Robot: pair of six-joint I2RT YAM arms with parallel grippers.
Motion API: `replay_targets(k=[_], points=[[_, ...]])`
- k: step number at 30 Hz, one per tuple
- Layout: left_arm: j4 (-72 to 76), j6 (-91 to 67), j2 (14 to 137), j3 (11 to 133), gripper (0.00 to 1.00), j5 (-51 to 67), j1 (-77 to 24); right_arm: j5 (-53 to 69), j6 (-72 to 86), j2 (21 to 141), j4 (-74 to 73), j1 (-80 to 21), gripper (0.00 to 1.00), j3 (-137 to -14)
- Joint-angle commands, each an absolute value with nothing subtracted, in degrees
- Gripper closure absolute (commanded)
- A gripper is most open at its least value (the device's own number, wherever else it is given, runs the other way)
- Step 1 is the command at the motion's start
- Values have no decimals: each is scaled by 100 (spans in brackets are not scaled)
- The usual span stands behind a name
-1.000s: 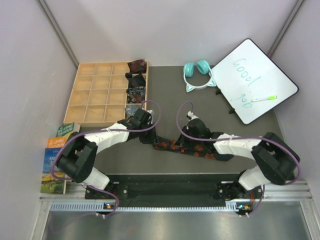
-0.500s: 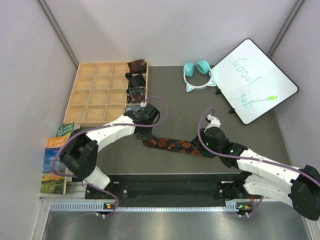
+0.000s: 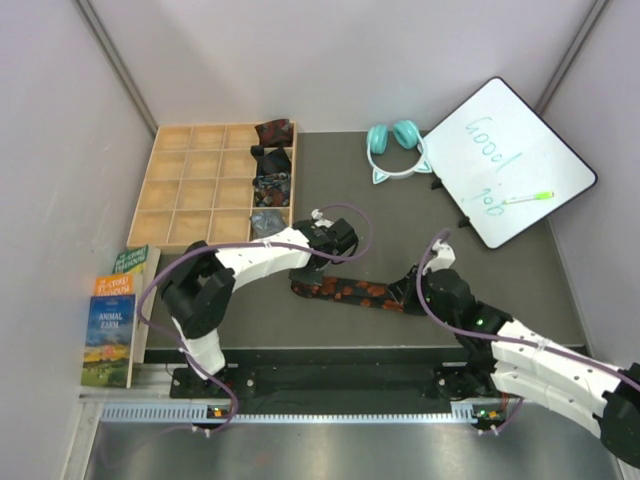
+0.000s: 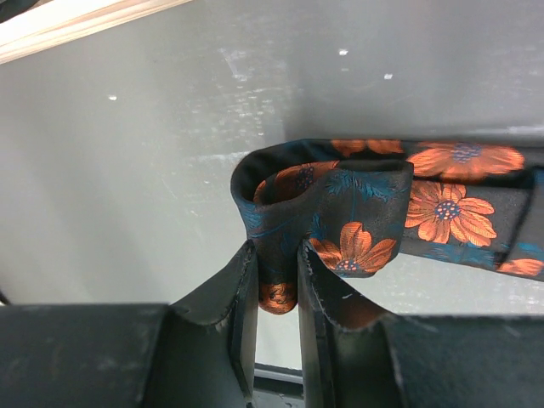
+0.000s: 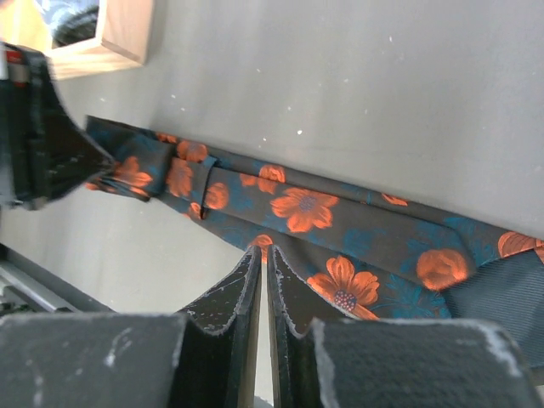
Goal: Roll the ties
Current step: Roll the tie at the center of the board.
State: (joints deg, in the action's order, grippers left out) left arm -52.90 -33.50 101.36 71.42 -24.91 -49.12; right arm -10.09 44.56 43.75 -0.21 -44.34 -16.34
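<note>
Left fingers (image 4: 221, 306) pinched the folded end of the black, orange-flowered fabric necktie (image 3: 345, 291), now nearer the worktop's (image 3: 400, 210) middle; right fingers (image 5: 229, 297), closed empty, had withdrawn: rolling barely begun.

A wooden tray (image 3: 190, 190) divided into a grid of square compartments sits at the far left of the dark grey table (image 3: 400, 215). Teal cat-ear headphones (image 3: 393, 140) lie at the table's far edge, just left of a whiteboard (image 3: 510, 160). The board is turned at an angle, its right corner past the table's edge. Green handwriting on it reads "Good" and, probably, "job". A green marker (image 3: 528, 198) rests on the board near its lower right side. A few books (image 3: 112, 320) lie stacked left of the table, in front of the tray.
</note>
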Motion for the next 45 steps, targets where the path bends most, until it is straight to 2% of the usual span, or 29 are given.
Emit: replay_targets(k=[1,11,24,33,45], points=[[-5633,-3665,10414,7619,90,-2672,-5220,-1186,4447,3912,413,-4395,91,-1425],[-6775,-4104,11258,8631,90,-3717,-5730,-1257,4491,3525,440,-4394,91,-1230],[-6776,-3841,10696,8210,87,-4122,-5467,-1274,4509,3516,422,-4395,91,-1213],[-6881,-3867,10767,7954,88,-4473,-5396,-1283,4518,3524,431,-4395,91,-1213],[-7277,-4043,11135,8253,90,-4790,-5431,-1406,4614,3367,334,-4395,94,-1178]])
